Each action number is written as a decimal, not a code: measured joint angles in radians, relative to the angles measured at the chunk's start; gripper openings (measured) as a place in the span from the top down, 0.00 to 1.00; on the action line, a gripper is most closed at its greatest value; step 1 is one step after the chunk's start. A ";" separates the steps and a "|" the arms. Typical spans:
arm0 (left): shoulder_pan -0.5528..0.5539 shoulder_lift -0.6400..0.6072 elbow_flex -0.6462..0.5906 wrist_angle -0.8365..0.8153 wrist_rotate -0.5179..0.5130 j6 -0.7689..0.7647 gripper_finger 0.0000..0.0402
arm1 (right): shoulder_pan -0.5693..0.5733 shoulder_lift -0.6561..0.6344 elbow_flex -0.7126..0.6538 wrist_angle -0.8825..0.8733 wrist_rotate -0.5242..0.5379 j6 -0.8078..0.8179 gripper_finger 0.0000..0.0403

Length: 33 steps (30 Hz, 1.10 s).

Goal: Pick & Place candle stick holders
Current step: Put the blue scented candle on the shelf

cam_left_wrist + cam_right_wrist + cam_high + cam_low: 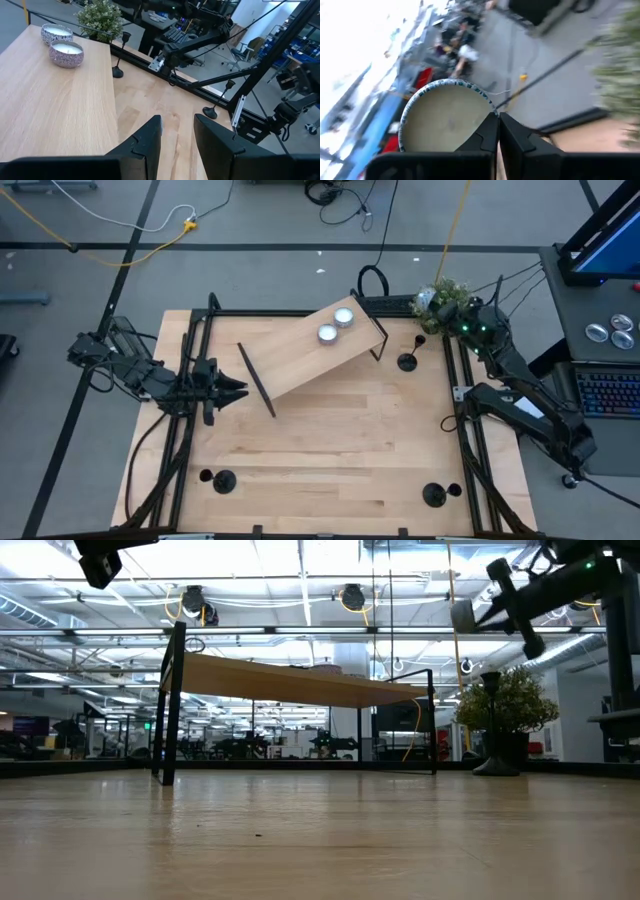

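Note:
Three black candle stick holders stand on their disc bases on the table: one at the far right [407, 362], one at the near left [222, 478], one at the near right [433, 494]. My left gripper [236, 390] is open and empty at the table's left side, beside the wooden shelf [310, 350]; it points toward the right. My right gripper [490, 608] is high above the far right corner, by the plant [440, 298], shut on a silvery tealight candle [462, 615]. Two more tealights [343, 317] [327, 333] sit on the shelf. My right gripper holds the tealight candle by its rim [489, 109], pinched at the free ends of the two fingers [512, 135]. The candle is lifted clear of everything and tipped on its side, its wax face [445, 120] turned toward the wrist camera.
The shelf stands slantwise on thin black legs [168, 705] across the far middle of the table. A black frame [462, 420] runs round the table's edges. The bare wood between the near holders [330, 470] has free room.

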 joint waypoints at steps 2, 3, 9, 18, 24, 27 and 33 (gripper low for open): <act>0.000 0.000 0.000 0.000 0.000 -0.009 0.70 | 0.026 0.012 0.000 0.064 -0.003 -0.015 1.00; 0.000 0.000 0.000 0.000 0.000 -0.011 0.70 | 0.042 0.019 0.000 0.096 -0.004 -0.022 1.00; 0.002 0.000 0.000 0.000 -0.001 -0.013 0.70 | 0.168 0.047 0.000 0.225 0.000 -0.069 1.00; 0.024 0.000 0.000 0.000 -0.001 -0.014 0.70 | 0.443 0.094 0.000 0.348 0.207 -0.100 1.00; 0.026 0.000 0.000 0.000 -0.001 -0.014 0.70 | 0.608 0.153 0.000 0.445 0.349 -0.147 1.00; 0.026 0.000 0.000 0.000 -0.001 -0.015 0.70 | 0.674 0.190 0.013 0.476 0.399 -0.176 1.00; 0.026 0.000 0.000 0.000 -0.001 -0.023 0.70 | 0.763 0.285 0.150 0.414 0.445 -0.278 1.00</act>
